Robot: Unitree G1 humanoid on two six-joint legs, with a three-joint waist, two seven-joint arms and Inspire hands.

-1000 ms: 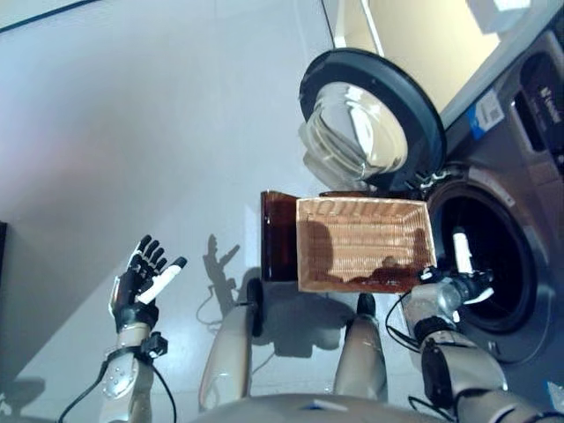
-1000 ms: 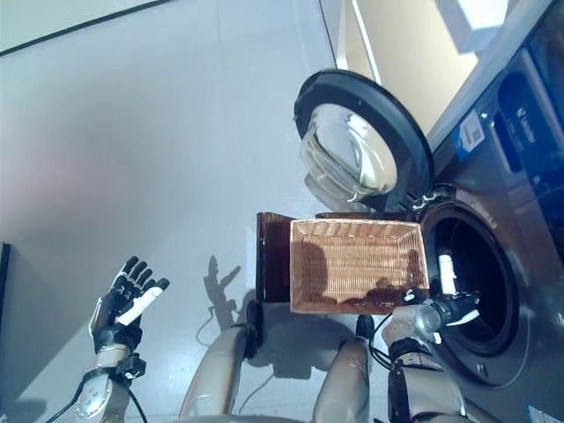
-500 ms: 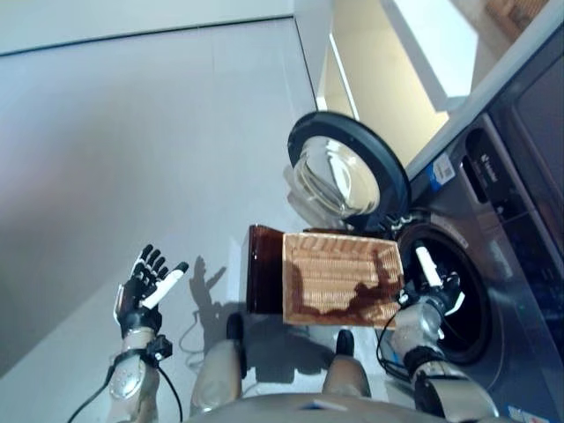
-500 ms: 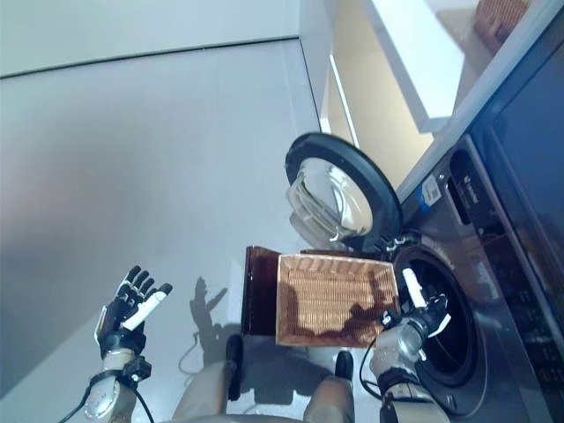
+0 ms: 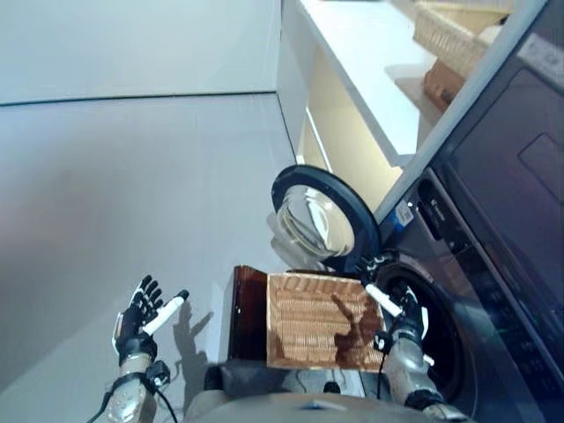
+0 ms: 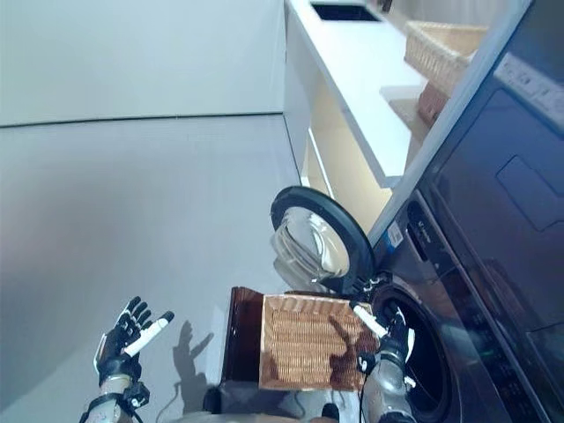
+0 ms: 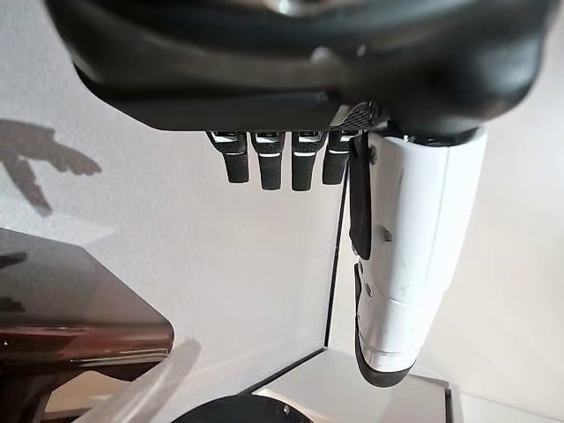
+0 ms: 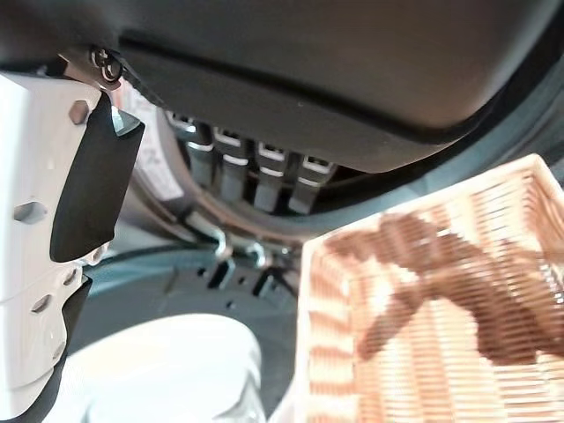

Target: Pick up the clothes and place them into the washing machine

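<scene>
No clothes show in any view. A wicker basket sits on a dark brown stand in front of me, and its inside looks bare. The washing machine is on the right, its round glass door swung open beside the dark drum mouth. My right hand is held up at the drum's near rim, open and holding nothing; its fingers are straight beside the basket's edge. Over the floor at the lower left is my left hand, open and holding nothing, fingers straight.
A white counter runs along the wall behind the machine, with another wicker basket and a brown box on it. Grey floor spreads out to the left.
The camera has tilted up, so the whole scene has slid down and the counter has come into view. Both hands hold much the same open pose.
</scene>
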